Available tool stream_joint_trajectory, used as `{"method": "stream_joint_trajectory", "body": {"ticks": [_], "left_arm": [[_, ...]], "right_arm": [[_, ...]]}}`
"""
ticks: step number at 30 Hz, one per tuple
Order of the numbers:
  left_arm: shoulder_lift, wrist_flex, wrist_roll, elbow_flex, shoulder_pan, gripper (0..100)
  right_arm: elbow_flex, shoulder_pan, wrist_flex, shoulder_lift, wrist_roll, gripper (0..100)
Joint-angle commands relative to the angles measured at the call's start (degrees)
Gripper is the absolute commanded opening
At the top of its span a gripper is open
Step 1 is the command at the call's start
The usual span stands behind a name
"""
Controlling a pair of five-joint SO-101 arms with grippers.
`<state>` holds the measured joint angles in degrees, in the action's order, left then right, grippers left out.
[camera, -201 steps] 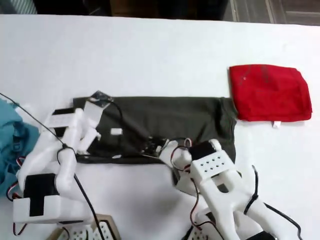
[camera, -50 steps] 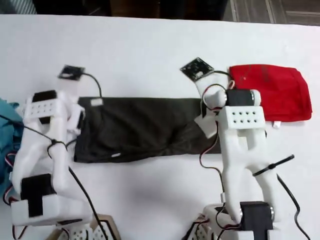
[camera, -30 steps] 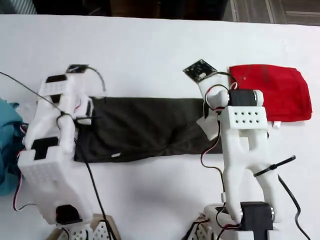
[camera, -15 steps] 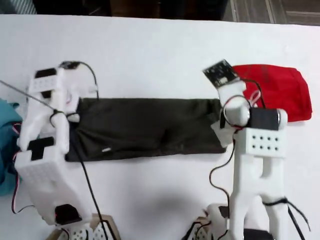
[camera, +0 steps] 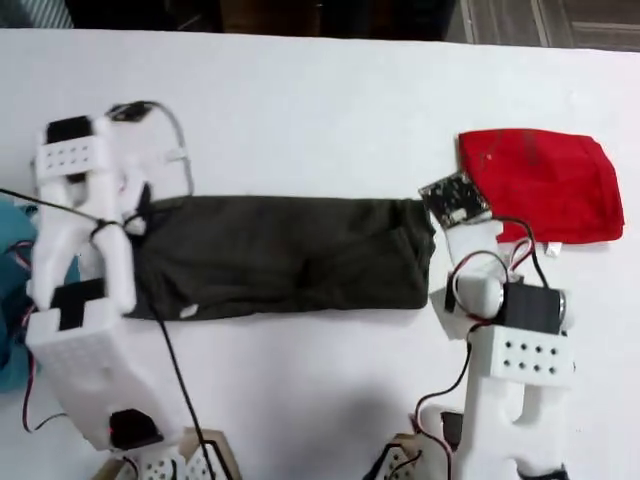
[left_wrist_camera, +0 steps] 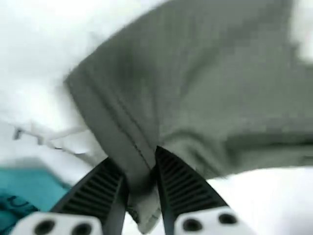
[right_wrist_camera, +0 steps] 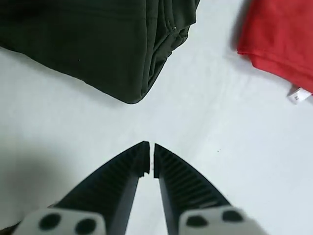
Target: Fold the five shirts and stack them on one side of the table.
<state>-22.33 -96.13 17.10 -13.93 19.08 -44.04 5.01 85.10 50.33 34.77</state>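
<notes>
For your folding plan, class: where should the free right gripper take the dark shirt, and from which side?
The dark shirt lies as a long flat strip, its left end in the left gripper; I'd pinch the layered right-end corner from the right.

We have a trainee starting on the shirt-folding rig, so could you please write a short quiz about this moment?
1. True or false: the left claw is shut on one end of the dark shirt.
2. What lies past the dark shirt's other end, on the right arm's side? A) a folded red shirt B) a cup C) a yellow towel
3. Fill in: the right claw hangs shut and empty over the bare ____.
Key: 1 true; 2 A; 3 table.
</notes>
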Motion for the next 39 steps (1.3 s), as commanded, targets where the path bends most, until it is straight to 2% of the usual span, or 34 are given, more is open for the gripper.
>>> {"method": "stream_joint_trajectory", "body": {"ticks": [1,4,10,14,16,19,23,28,39], "left_arm": [[4.4,-5.45,0.35,-6.64,-5.98,2],[4.4,-6.07,0.35,-12.53,-10.2,2],[4.4,-6.15,0.26,-20.0,-21.8,2],[4.31,-6.07,-0.79,-23.6,-31.21,2],[4.31,-6.07,-2.29,-26.07,-35.25,2],[3.78,-4.84,-2.9,-28.44,-40.79,2],[3.78,-1.41,-2.81,-28.35,-46.59,2],[3.6,0.79,-2.81,-28.18,-51.96,2],[2.73,8.35,-2.81,-28.35,-58.2,2]], "right_arm": [[-2.11,1.98,-1.19,2.42,-0.26,2.1],[-3.69,8.13,-2.51,2.42,-0.26,2.1],[-9.41,28.53,-11.65,2.42,0.35,2.1],[-17.67,35.38,-18.15,2.42,6.86,2.1],[-22.42,38.55,-22.55,2.42,7.3,2.1],[-30.59,40.75,-30.55,2.42,6.51,2.1],[-37.36,41.19,-39.6,2.59,0.35,2.1],[-38.42,42.68,-42.24,5.85,-7.38,2.1],[-43.52,42.24,-42.07,15.52,-8.44,2.1]]}}
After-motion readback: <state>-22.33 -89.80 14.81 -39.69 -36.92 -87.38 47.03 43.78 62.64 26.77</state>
